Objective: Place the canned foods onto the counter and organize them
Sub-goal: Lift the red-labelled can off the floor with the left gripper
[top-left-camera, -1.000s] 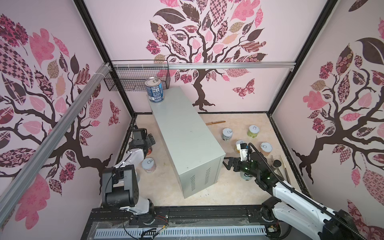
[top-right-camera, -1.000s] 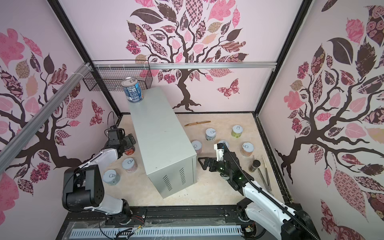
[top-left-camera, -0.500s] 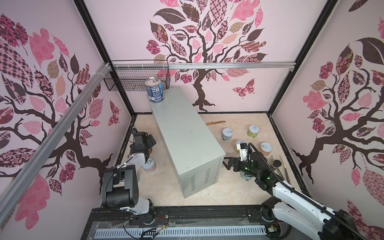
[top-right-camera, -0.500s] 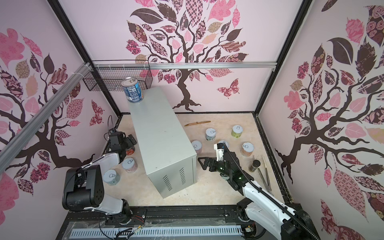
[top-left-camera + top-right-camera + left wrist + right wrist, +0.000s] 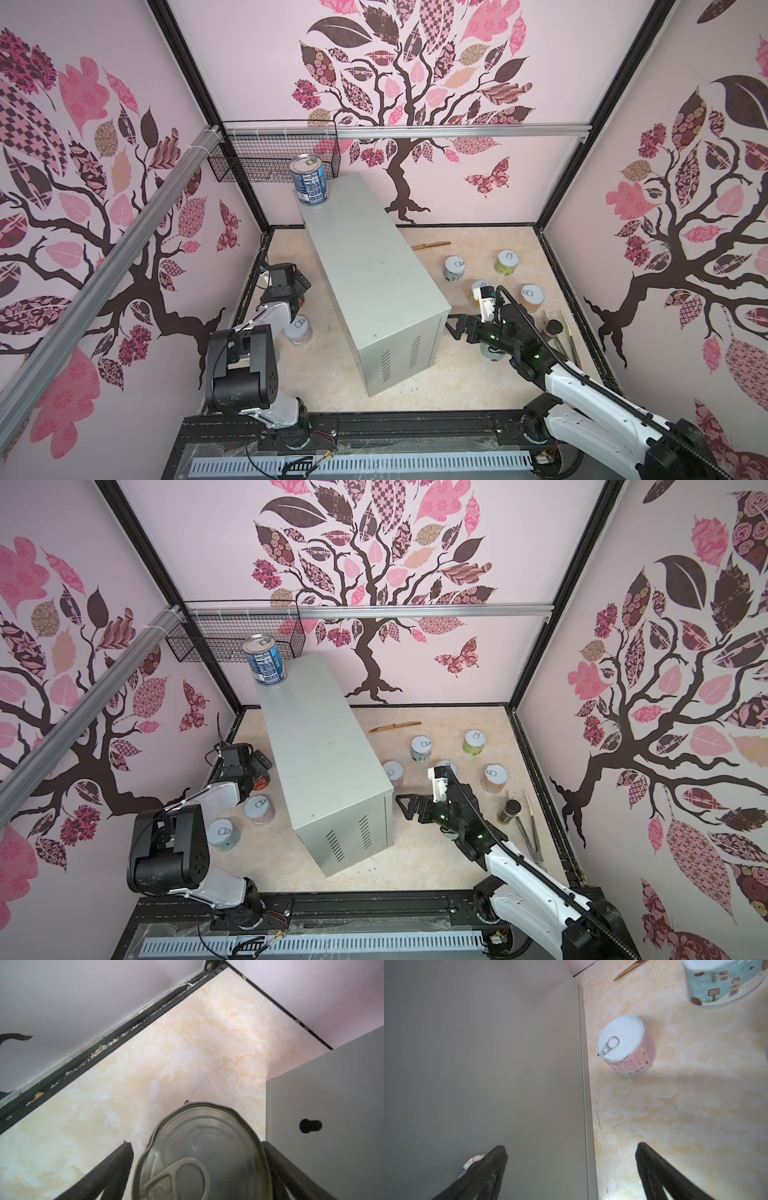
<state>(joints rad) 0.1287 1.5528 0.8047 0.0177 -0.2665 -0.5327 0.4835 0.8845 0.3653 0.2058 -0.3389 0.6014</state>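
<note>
We have one blue tin (image 5: 309, 179) at the counter's (image 5: 365, 266) 12 o'clock; other tins (image 5: 457, 270) wait below, left gripper (image 5: 196, 1145) wide astride one, right gripper (image 5: 572, 1146) wide, empty.

Blk wire basket (image 5: 257, 166) on back rail; wooden knife (image 5: 430, 246) on floor; dark jar (image 5: 553, 329) nr rt wall.

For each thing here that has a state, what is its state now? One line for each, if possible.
blue can: upright on the far end of the counter
counter: holds only that one can
red-labelled can: upright on the floor, between the jaws of the left gripper
left gripper: open around that can, not closed on it
right gripper: open, empty
short cans: all visible ones upright on the floor
</note>
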